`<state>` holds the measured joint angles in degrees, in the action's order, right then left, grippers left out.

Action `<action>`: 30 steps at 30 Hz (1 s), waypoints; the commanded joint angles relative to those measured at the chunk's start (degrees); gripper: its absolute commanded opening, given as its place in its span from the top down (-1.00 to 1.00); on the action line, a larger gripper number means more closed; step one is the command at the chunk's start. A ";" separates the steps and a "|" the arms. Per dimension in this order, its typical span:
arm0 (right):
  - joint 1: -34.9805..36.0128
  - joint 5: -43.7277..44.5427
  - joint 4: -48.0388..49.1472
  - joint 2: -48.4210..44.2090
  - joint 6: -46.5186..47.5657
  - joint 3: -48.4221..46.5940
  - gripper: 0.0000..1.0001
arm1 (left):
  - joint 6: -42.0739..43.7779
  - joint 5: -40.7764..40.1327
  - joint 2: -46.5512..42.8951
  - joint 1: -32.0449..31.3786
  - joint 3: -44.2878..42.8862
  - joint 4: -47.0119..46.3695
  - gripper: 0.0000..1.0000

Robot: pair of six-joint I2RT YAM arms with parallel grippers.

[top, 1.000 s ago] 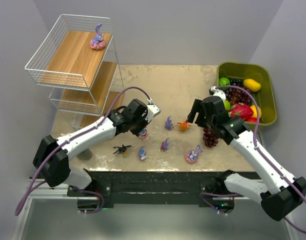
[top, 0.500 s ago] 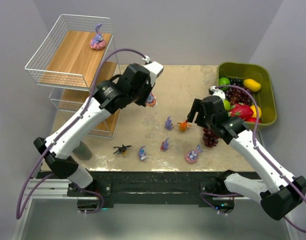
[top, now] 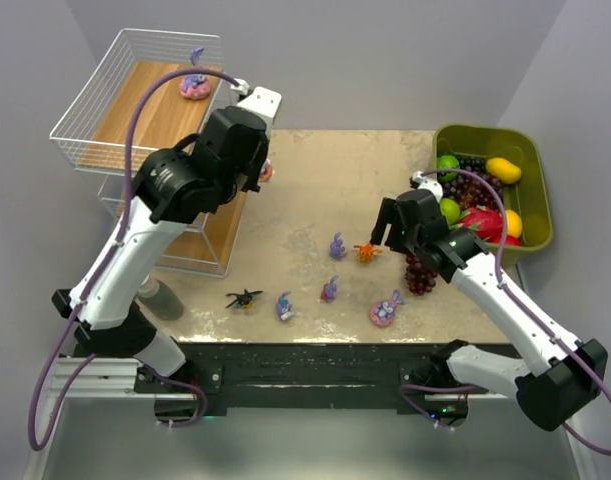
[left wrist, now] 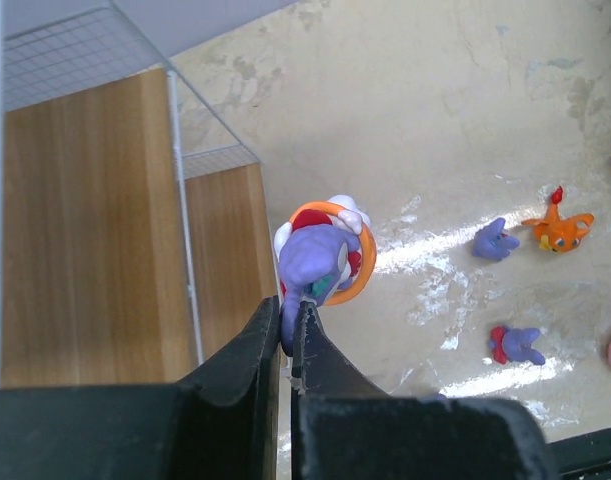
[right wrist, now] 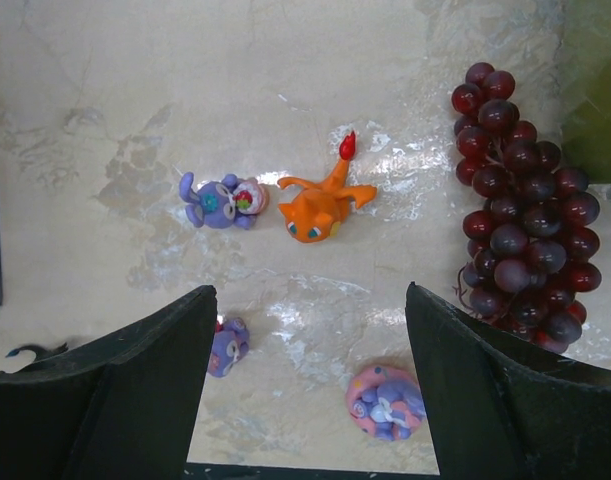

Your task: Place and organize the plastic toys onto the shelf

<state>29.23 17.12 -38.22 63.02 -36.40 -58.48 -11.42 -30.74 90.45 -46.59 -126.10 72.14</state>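
Tabletop in mottled beige (top: 385, 165) fills the overhead view, with the three-tier white wire-mesh shelf with wooden boards (top: 135, 120) at its far left. A purple bunny on a pink round base (top: 194, 86) stands on the top board. The left arm reaches up beside the shelf; the purple figurine with an orange ring (top: 265, 172) shows just beside the middle tier. Loose on the tabletop lie a black insect-like figurine (top: 244, 298), a small blue figurine (top: 284, 306), an orange figurine (top: 367, 251) and a second pink-based bunny (top: 384, 311). A dark purple grape bunch (top: 419, 273) lies near the olive-green bin (top: 490, 135).

From the left wrist, the left jaws are pinched tight on the lower end of the purple figurine with an orange ring (left wrist: 320, 260), which hangs above the tabletop, close to the shelf's edge.

From the right wrist, the right jaws stand wide apart and hold nothing. Below them lie the orange figurine (right wrist: 320, 208) and the second pink-based bunny (right wrist: 385, 402), the grape bunch (right wrist: 520, 230) to one side.
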 commanded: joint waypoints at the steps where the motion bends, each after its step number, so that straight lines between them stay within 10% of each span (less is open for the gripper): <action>1: -0.05 -0.34 1.74 0.69 0.98 -1.99 -0.57 | 0.60 -7.56 -4.76 -0.08 -4.15 -0.95 1.00; 11: 1.61 -28.26 22.79 -0.97 17.66 -8.83 -0.64 | 1.23 -5.91 -8.98 -0.08 -7.66 -2.53 1.00; 30: 15.94 -42.00 45.78 13.51 41.49 -31.60 -0.77 | 0.09 1.81 -11.18 -0.08 -7.84 -2.09 1.00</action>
<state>42.06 -22.41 1.67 73.84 -5.45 -85.21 -10.50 -32.99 80.82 -46.59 -133.29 71.77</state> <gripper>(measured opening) 0.881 0.067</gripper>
